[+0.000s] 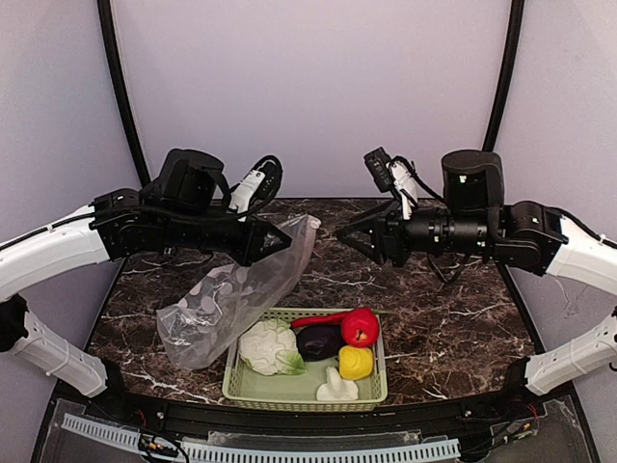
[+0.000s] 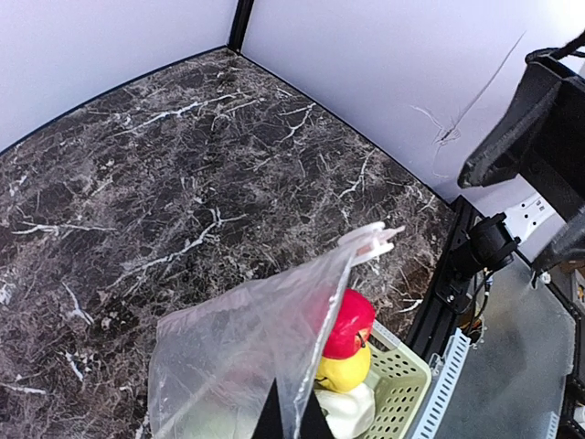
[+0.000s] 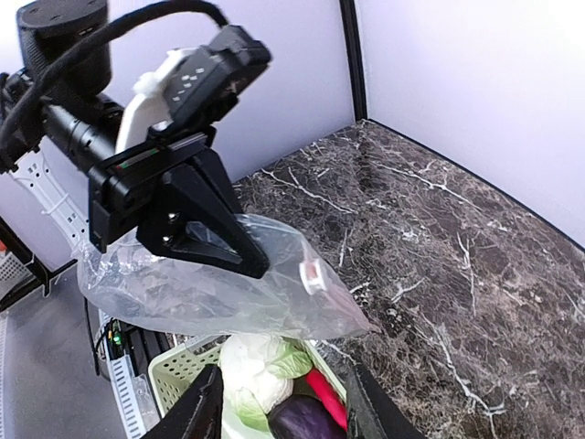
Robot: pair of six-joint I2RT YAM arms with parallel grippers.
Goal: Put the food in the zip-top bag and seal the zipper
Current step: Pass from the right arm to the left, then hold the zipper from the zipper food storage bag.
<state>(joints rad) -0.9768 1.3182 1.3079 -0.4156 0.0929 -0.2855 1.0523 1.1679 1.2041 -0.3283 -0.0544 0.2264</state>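
- A dark marbled counter [image 1: 439,318] with white veins spreads out beneath the left claw [image 1: 286,238] and the right claw [image 1: 340,232].
- A pale green perforated basket [image 1: 301,405] sits on the counter, below the gap between the two claws and nearer the camera.
- Pale lilac walls [image 1: 308,87] rise beyond both claws.
- A white slotted strip [image 1: 289,451] runs along the near edge, much nearer the camera than the claws.

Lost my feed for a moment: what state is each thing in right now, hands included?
Left hand: shut on the bag's upper edge, holding it up.
Right hand: open, empty, facing the bag.
Bag: hanging tilted, lower end off the table, no food inside.
Zipper: cannot tell whether sealed.
Food: all lying in the basket.
Basket: upright on the table.
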